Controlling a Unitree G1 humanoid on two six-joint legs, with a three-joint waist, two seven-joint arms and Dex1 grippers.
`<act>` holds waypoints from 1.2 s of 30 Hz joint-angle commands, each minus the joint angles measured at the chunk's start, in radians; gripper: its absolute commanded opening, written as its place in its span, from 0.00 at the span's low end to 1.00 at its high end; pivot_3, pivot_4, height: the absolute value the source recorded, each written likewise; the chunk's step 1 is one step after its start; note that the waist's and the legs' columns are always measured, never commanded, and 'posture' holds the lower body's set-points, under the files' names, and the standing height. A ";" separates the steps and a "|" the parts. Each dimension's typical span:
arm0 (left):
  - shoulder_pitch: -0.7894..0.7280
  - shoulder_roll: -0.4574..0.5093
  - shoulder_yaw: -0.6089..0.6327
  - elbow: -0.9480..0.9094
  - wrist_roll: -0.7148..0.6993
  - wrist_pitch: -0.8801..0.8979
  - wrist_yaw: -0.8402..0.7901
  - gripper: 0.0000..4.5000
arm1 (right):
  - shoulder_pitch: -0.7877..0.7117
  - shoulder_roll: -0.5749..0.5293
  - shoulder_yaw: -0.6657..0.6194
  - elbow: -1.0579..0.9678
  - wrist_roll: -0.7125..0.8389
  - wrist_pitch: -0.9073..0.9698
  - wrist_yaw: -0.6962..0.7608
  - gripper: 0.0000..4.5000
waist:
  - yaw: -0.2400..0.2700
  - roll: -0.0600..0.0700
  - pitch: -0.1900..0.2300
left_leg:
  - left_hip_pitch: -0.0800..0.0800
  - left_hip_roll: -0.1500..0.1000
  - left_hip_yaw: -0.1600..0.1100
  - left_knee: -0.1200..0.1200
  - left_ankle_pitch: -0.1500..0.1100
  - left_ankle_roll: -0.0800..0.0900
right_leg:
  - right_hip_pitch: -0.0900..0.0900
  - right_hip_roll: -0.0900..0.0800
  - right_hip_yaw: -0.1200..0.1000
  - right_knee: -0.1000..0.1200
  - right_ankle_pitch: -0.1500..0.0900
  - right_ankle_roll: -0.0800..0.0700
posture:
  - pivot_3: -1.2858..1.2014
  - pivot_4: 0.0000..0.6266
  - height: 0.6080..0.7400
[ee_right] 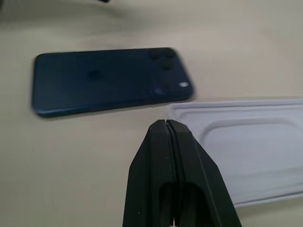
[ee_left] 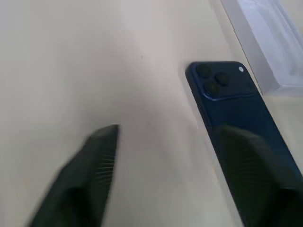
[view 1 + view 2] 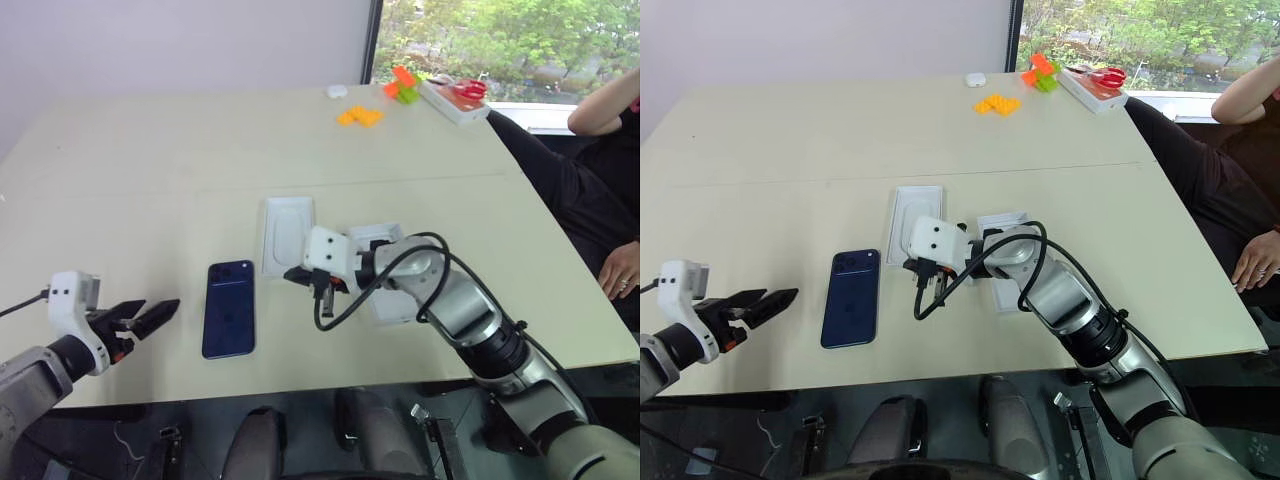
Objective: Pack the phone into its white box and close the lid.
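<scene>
Glossy navy slab phone [image 3: 229,308], rounded corners

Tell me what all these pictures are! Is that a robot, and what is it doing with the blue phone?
Yes, it is a robot with two arms. Two pictures come from cameras in its head, looking down at a big table. The other two come from little cameras on its wrists, so you see its black fingers up close.

The dark blue phone lies flat on the table, camera side up. Next to it lies a flat white insert with a hollow in it. Behind the right arm sits another white box piece, partly hidden.

The left gripper has its fingers open beside the phone. The right gripper has its fingers pressed together, near the insert. Neither one holds anything.

At the far end are orange and green toy blocks, and a person's arm shows at the side.
</scene>
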 commanded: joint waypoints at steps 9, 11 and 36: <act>-0.129 0.010 -0.077 0.117 -0.317 0.344 0.182 0.99 | -0.055 0.057 0.168 0.119 -0.112 0.005 -0.005 0.00 | 0.000 0.001 0.000 | 0.001 -0.001 0.000 -0.001 0.000 0.000 | 0.000 -0.002 0.003 0.001 0.002 -0.003 | 0.52 0.24 0.99; -0.141 0.002 -0.098 0.121 -0.354 0.345 0.213 0.99 | -0.068 0.077 0.187 0.151 -0.129 -0.008 -0.005 0.00 | 0.002 0.001 -0.001 | 0.002 -0.002 0.000 -0.001 0.000 0.000 | 0.001 -0.003 0.003 0.001 0.002 -0.003 | 0.52 0.24 0.99; -0.121 0.032 -0.379 0.074 -0.791 0.001 0.525 0.99 | -0.097 0.250 0.181 0.351 -0.179 -0.091 -0.011 0.00 | 0.015 0.004 -0.007 | 0.012 -0.004 -0.002 -0.001 0.000 0.000 | 0.014 -0.005 0.002 -0.004 -0.002 0.000 | 0.52 0.24 0.99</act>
